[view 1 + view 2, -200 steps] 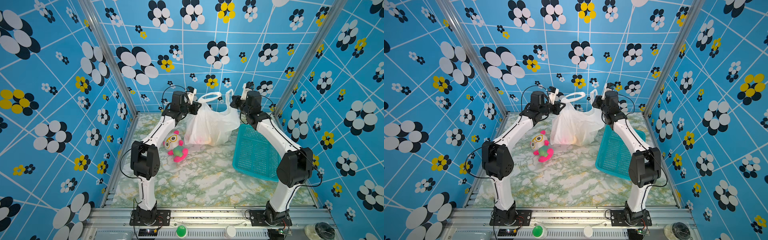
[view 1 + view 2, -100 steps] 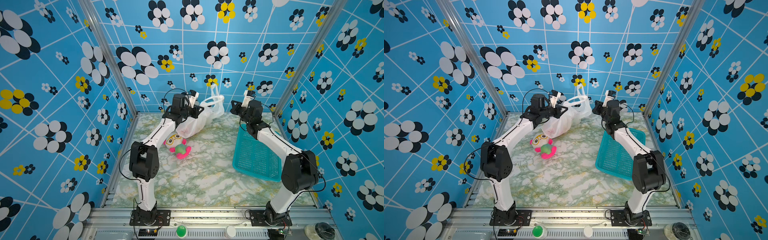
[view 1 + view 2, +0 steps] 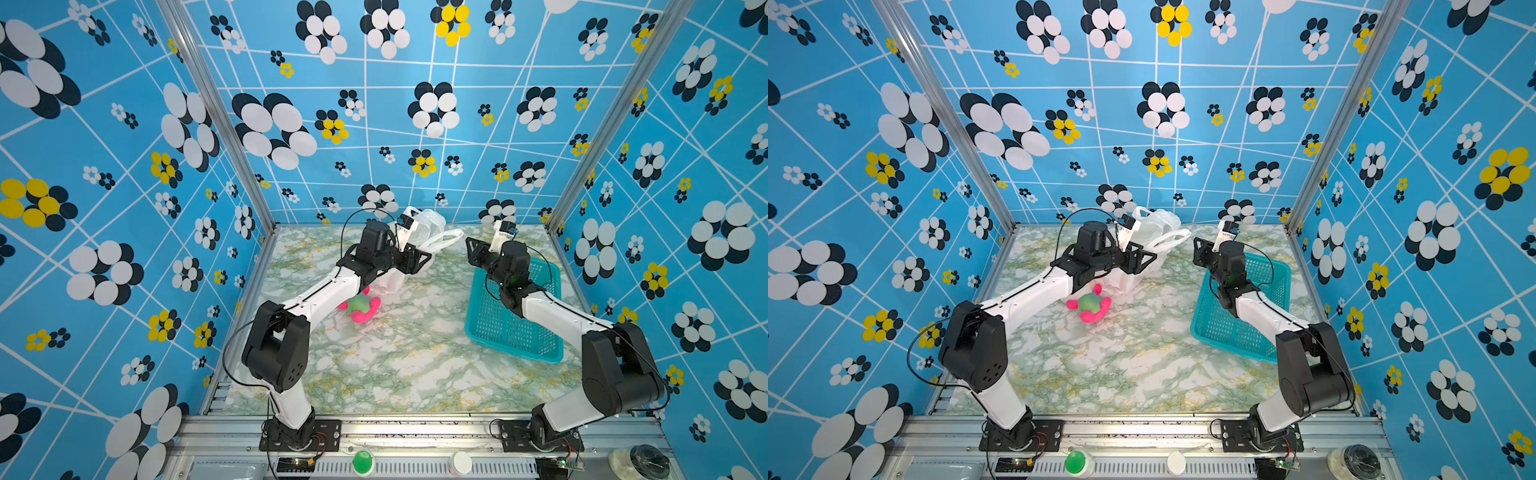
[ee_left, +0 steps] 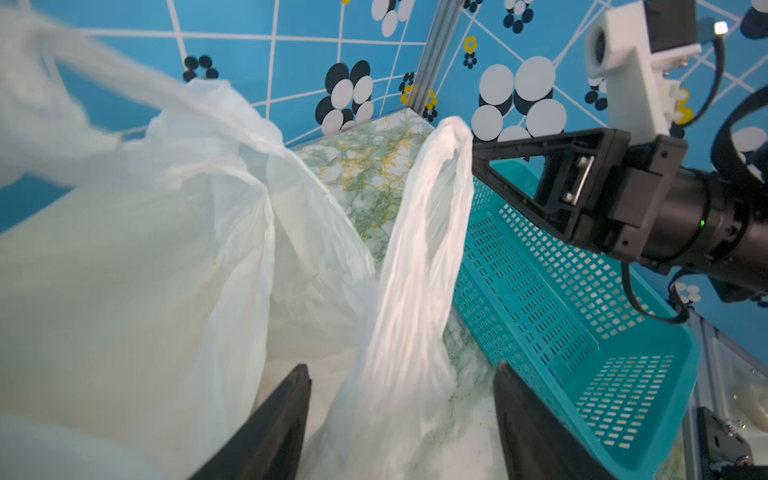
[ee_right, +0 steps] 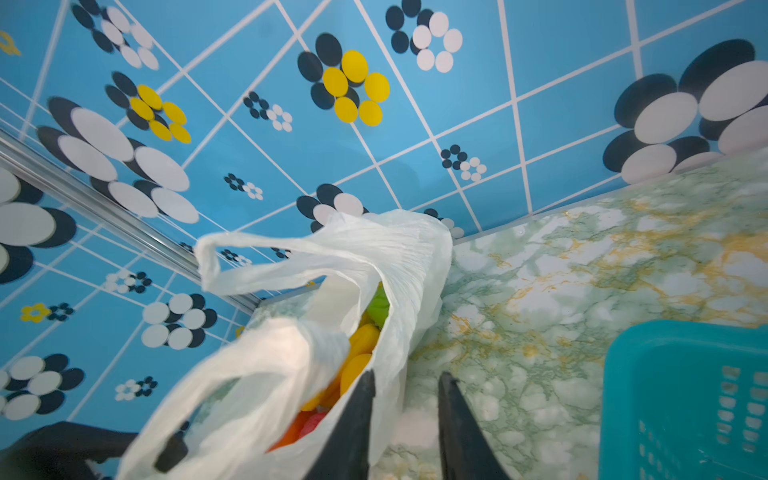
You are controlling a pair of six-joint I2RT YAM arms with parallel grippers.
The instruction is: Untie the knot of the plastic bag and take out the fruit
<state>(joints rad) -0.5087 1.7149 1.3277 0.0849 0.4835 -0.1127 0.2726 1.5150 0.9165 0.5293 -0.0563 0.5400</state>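
The plastic bag [image 3: 430, 222] [image 5: 399, 249] is seen slumped on the marbled table [image 3: 395, 365] near the back wall, its mouth open and its handle loops [image 4: 428, 232] loose and apart. The fruit [image 5: 361, 349], yellow, orange and green, is glimpsed inside. The left gripper [image 4: 401, 368] is shown with jaws spread wide, one loop lying unpinched between them. The right gripper [image 5: 407, 376] is shown with jaws parted around nothing, just beside the bag and above a teal basket [image 3: 540, 347].

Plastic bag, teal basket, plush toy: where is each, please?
plastic bag [image 5: 407, 245]: right wrist view, crinkled upper side.
teal basket [image 3: 507, 332]: in a top view, bare mesh floor.
plush toy [image 3: 1088, 302]: in a top view, green middle.
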